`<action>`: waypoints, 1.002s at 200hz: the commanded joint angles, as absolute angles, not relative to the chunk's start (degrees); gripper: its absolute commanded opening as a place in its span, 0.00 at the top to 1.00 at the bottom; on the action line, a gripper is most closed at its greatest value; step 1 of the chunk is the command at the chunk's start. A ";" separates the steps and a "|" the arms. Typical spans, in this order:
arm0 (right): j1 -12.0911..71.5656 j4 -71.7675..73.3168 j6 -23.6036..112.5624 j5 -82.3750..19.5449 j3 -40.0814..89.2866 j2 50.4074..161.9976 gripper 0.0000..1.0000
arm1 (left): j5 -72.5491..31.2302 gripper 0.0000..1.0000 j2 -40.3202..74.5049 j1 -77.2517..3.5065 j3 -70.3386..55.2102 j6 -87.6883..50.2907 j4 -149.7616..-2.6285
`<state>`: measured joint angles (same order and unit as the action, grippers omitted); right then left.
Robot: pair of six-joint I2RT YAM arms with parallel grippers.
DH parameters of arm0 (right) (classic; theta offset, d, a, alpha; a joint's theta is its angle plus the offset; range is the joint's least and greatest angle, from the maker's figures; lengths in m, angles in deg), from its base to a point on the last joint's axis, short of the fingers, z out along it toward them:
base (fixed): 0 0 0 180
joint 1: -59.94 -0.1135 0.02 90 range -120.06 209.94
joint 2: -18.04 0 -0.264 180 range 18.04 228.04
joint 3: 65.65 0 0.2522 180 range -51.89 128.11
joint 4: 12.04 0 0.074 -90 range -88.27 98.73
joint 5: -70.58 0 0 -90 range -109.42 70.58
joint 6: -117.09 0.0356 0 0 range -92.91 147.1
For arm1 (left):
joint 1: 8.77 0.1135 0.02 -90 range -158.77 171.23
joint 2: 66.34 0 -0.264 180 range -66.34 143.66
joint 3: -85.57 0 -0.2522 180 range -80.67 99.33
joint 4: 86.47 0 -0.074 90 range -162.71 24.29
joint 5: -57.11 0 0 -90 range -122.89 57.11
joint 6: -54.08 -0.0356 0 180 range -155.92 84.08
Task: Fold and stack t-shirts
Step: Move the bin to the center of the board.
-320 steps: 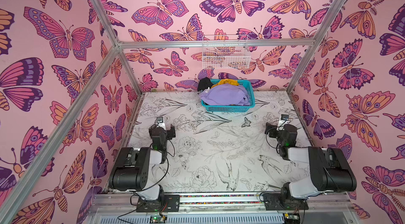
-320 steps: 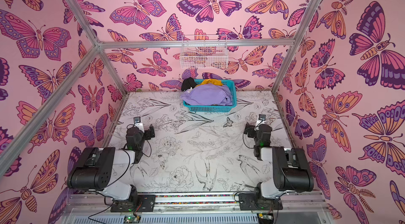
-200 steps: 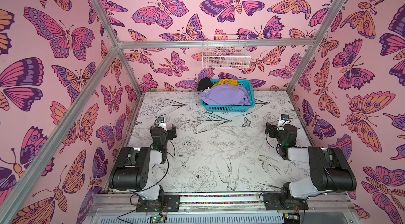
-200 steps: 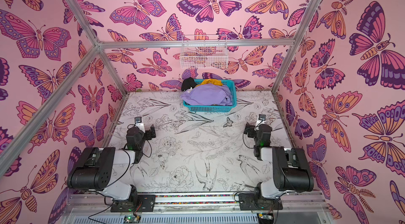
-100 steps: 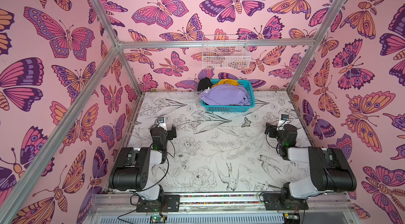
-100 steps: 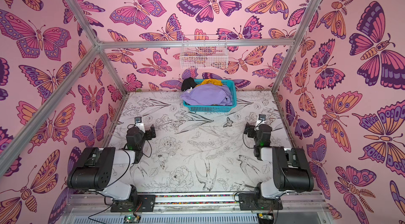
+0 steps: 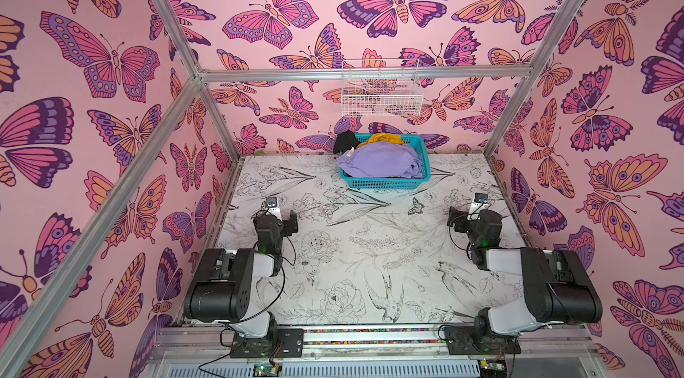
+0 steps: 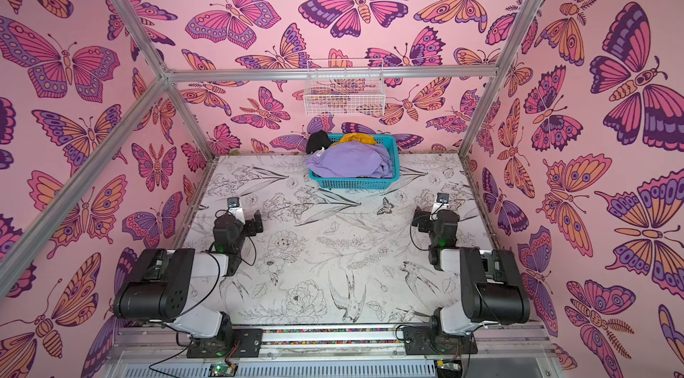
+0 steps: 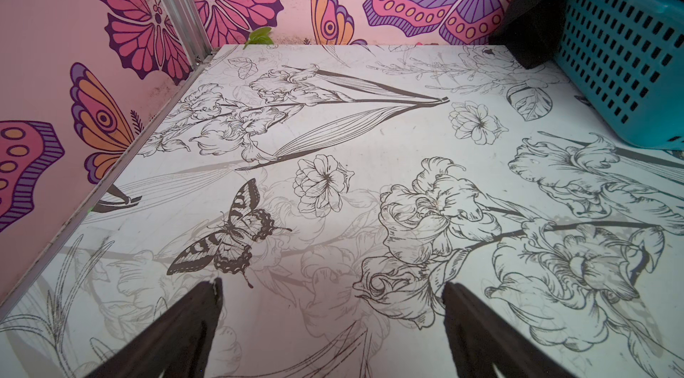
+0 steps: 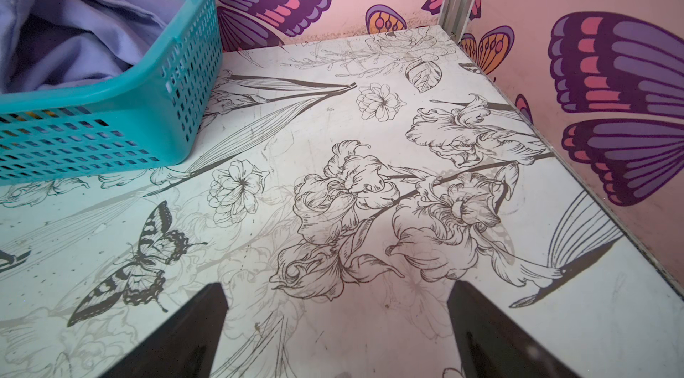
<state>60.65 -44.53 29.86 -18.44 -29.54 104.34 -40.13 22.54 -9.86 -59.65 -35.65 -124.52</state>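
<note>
**Three shirts in the basket; both tools wide open and empty**

- Left tool (image 9: 331, 283): two dark fingers spread wide apart with nothing between them. It sits low over the white bench printed with black line-drawn flowers and birds (image 7: 370, 246).
- Right tool (image 10: 337, 285): fingers equally wide apart and holding nothing, low over the same bench.
- Teal plastic lattice basket (image 7: 385, 183): stands on the bench against the back wall, well apart from both tools. It is ahead and to the right of the left tool, and ahead and to the left of the right tool.
- Lavender-purple soft cloth t-shirt (image 7: 381, 163): lies crumpled on top of the pile in the basket. Its small white neck label is at the end nearer the left tool's side, where the cloth spills over the rim.
- Mustard-yellow soft cloth t-shirt (image 7: 381, 138): in the basket behind the lavender one, on the side farthest from both tools, and only partly showing.
- Black soft cloth t-shirt (image 7: 346, 141): at the basket's far corner on the left tool's side. In the left wrist view it drapes over the rim and hangs down outside.
- White wire wall basket (image 7: 381, 91): hangs on the back rail above the teal basket, well ahead of both tools.
</note>
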 commanded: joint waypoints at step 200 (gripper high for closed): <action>55.54 38.68 40.29 -37.92 19.48 80.91 0.01 | 5.74 0.01 -3.82 -11.09 -17.08 13.65 -58.15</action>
<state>55.75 16.73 39.19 -23.08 11.40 76.56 -18.15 -8.84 -11.36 -15.28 -5.44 -67.65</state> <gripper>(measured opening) 0.987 0.986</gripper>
